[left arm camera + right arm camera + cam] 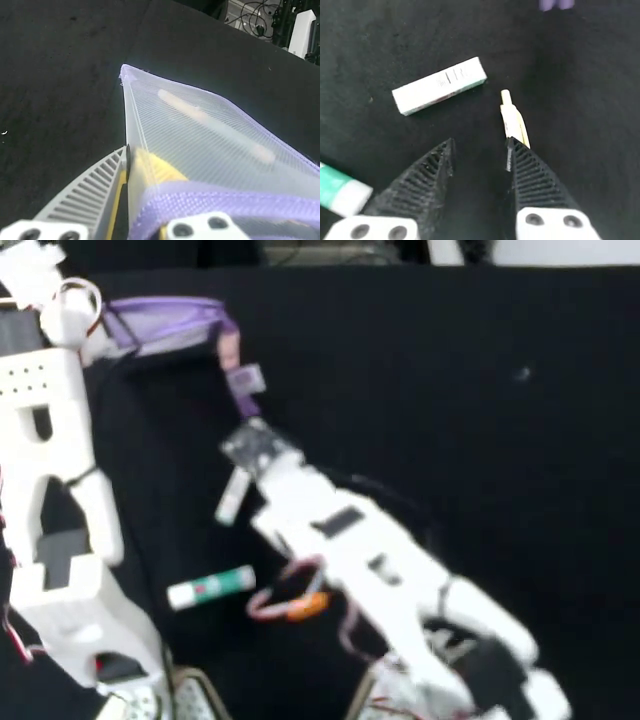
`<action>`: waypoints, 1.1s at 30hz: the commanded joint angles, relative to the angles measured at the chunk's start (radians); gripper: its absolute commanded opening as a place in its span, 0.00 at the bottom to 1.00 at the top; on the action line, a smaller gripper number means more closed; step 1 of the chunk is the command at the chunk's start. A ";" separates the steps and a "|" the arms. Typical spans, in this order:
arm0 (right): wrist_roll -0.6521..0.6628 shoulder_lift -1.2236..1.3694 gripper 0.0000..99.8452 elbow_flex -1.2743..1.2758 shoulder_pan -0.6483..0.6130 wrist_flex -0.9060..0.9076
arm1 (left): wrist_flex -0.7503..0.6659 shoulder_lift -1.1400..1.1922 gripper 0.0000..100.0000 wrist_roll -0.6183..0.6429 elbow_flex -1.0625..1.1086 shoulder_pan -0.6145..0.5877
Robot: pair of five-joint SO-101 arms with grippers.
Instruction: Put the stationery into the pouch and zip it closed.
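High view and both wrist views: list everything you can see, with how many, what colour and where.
pouch: one, see-through with purple trim, far left of the table
white block: one, white, lying just ahead of the right arm's tip
glue stick: one, green and white, lying on the near side between the arms
pink and orange item: one, lying beside the right arm, too blurred to identify
pale yellow stick: one, lying by one finger of the right arm
table: one, black
left end effector: one, white, shut on the pouch edge
right end effector: one, black fingers, open over the table
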 commanded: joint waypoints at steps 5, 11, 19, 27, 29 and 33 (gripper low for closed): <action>0.140 0.289 0.15 -0.311 0.046 0.086 | -0.023 0.008 0.03 -0.008 -0.090 -0.012; 0.262 0.367 0.15 -0.421 0.126 0.124 | -0.023 0.008 0.03 -0.008 -0.090 -0.012; 0.324 0.509 0.15 -0.628 0.112 0.371 | -0.023 0.008 0.03 -0.008 -0.084 -0.007; 0.324 0.765 0.07 -0.977 0.094 0.655 | -0.021 0.008 0.03 -0.008 -0.082 -0.005; 0.324 0.819 0.01 -1.053 0.094 0.717 | -0.018 0.008 0.03 -0.006 -0.082 -0.004; 0.325 0.869 0.01 -1.125 0.094 0.787 | 0.060 -0.003 0.03 -0.006 -0.127 -0.002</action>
